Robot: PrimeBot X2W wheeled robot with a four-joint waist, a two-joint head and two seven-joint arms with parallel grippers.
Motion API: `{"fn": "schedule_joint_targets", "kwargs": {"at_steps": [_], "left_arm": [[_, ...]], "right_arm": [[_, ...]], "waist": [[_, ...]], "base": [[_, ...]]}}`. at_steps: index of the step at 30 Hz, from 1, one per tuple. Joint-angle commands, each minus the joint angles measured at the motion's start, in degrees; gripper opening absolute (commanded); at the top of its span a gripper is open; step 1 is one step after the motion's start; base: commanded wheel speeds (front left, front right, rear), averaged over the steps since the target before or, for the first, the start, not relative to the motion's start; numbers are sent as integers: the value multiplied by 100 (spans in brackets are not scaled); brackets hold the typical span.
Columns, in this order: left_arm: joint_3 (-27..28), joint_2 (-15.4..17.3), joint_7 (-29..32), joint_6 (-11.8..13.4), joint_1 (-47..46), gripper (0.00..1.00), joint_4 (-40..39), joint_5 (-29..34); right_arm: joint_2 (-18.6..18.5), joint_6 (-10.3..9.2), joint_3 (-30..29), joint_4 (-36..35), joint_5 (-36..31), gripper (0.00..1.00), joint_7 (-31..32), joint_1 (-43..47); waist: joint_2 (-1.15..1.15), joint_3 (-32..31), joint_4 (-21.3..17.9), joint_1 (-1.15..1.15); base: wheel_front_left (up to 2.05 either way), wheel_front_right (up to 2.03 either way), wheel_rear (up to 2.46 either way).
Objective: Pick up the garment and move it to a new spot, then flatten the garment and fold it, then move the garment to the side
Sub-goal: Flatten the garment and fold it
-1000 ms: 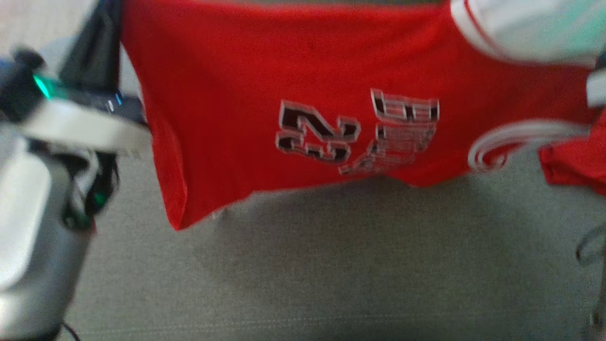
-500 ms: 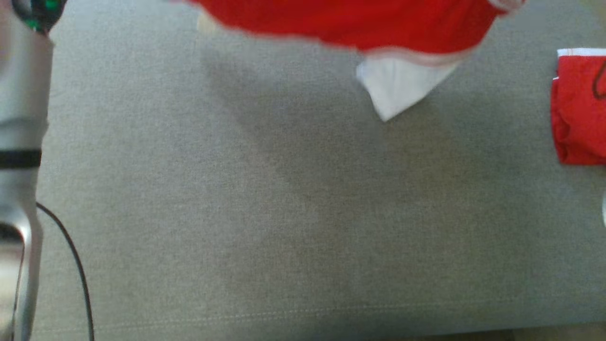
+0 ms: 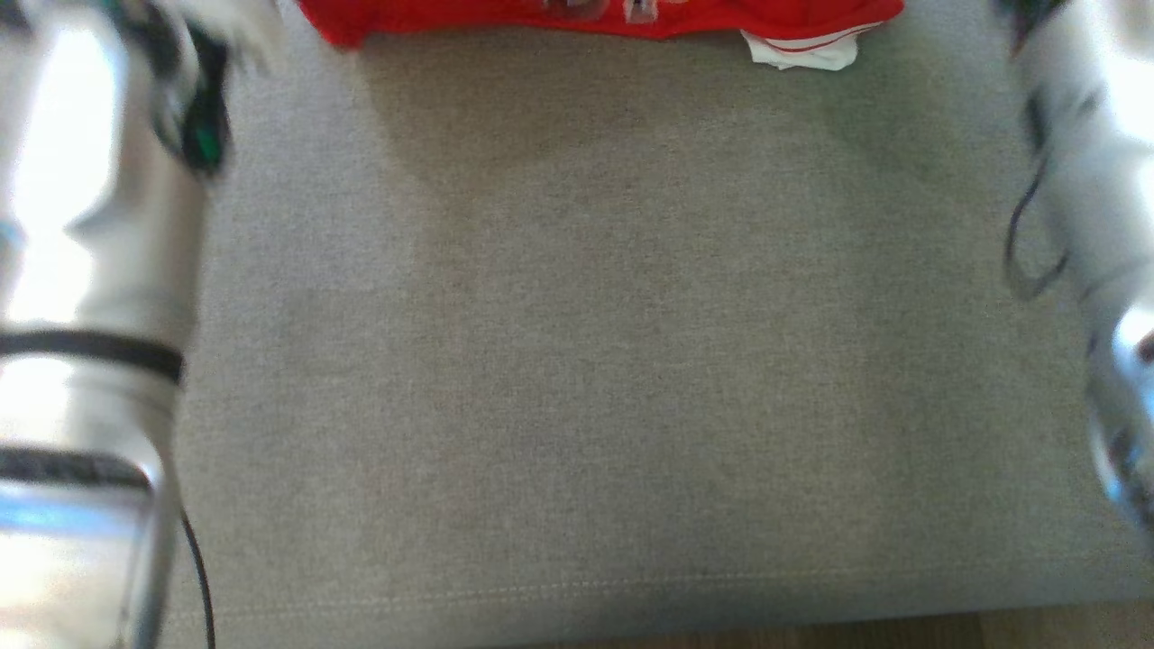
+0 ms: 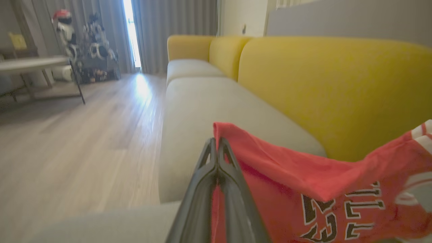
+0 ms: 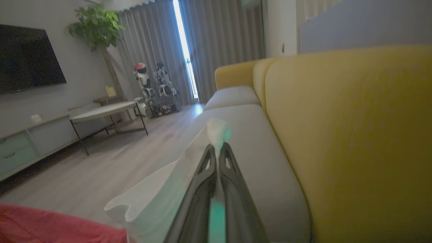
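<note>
you have the garment (image 3: 595,18) slung between the two arms, over the far part of the grey sofa seat (image 3: 577,361). whether its lower edge touches the cushion is hard to tell. the left pincer (image 4: 216,145) is clamped shut on a red edge of it. the right pincer (image 5: 216,148) is clamped shut on a white part (image 5: 168,189) of the same cloth.

this looks like the carry to a new spot, with flattening next. to do it well, hold both pincers level and well apart so the cloth hangs taut. let the free hem meet the seat first, then draw the held edge back towards you so nothing folds under. release only once most of it rests on the cushion.

use the head view for the landing area: it gives you the bare seat, with the blurred left forearm (image 3: 90,225) and right forearm (image 3: 1091,180) at its sides. for the grips, go to the wrist views. they also give you the black-and-white lettering (image 4: 337,212) beside the left pincer and the yellow backrest (image 4: 337,94) close behind the cloth.
</note>
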Motion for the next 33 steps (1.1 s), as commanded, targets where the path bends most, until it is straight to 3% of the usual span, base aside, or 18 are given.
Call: {"fn": "schedule_joint_targets", "kwargs": {"at_steps": [1,9,17,25,33], "left_arm": [[230,144,-27,-35,163,0,114,-121],[593,-219,-28,-112,1188,0,660,-449],[876,-376,-28,-147,2553,0,-35,-430],[1140,-361,-28,-114,4479,0,-1496,-73],[1194,-336,-9,83,6140,0,-2927,89]], "right_arm": [[155,-5,169,58,222,0,126,349],[150,-5,550,213,1095,0,166,1774],[27,-5,683,-124,1565,0,-161,3280],[-243,-5,529,-1341,1933,0,-302,5197],[-501,-5,-390,-3050,1778,0,271,7160]], "waist": [[0,8,7,0],[0,-9,121,0],[0,-629,232,0],[0,-1332,175,0],[0,-1838,167,0]], "base": [[0,0,0],[0,0,0],[0,0,0],[0,0,0],[0,0,0]]}}
